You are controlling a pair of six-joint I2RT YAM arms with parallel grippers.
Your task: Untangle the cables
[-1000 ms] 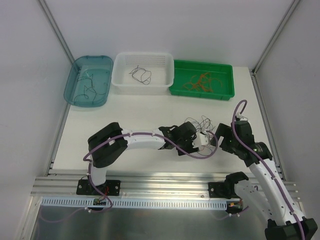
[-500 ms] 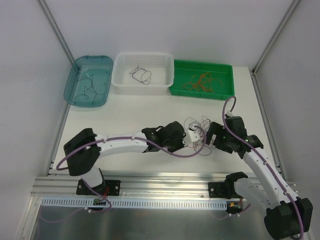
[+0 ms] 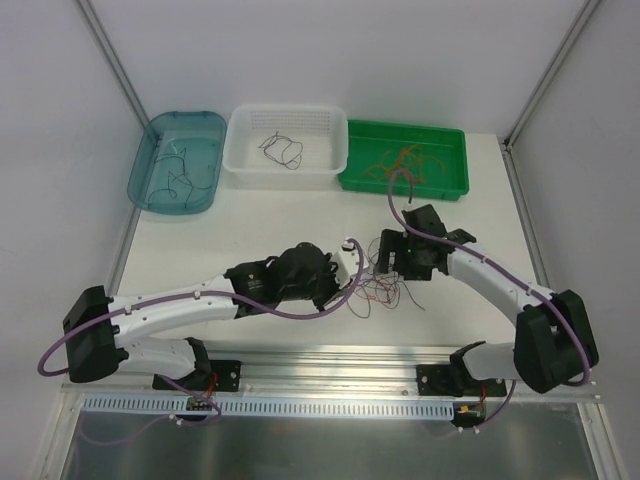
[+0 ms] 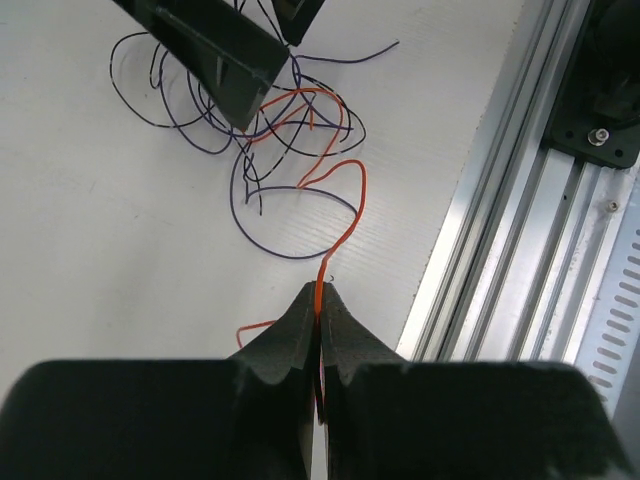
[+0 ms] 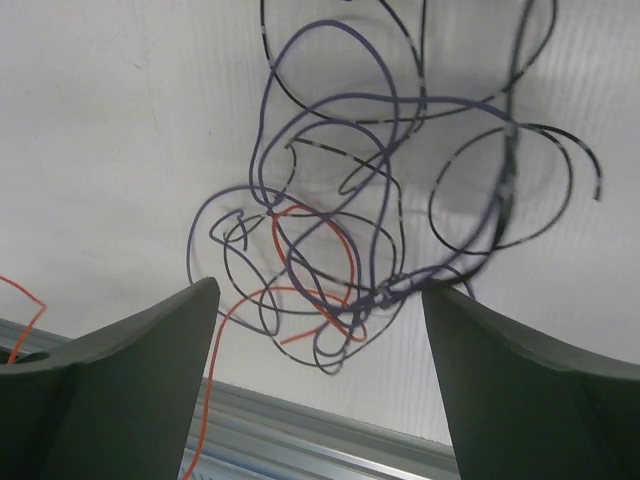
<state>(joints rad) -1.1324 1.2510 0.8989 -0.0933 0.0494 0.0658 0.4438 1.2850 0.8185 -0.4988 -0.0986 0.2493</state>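
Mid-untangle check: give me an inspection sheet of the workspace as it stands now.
Surface: white table.
Job's things: tangle of orange, black and purple wires between the grippers; one orange wire leads out of it.
Clutter: nothing seen.
Grippers: left gripper shut on the orange wire; right gripper open over the tangle.
Cables: purple hoses along both arms.
Surroundings: teal bin, white basket, green tray at the far edge, each holding wires; rail at the near edge.

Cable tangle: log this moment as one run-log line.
left gripper shut on orange wire | right gripper open over tangle | tangle not yet separated
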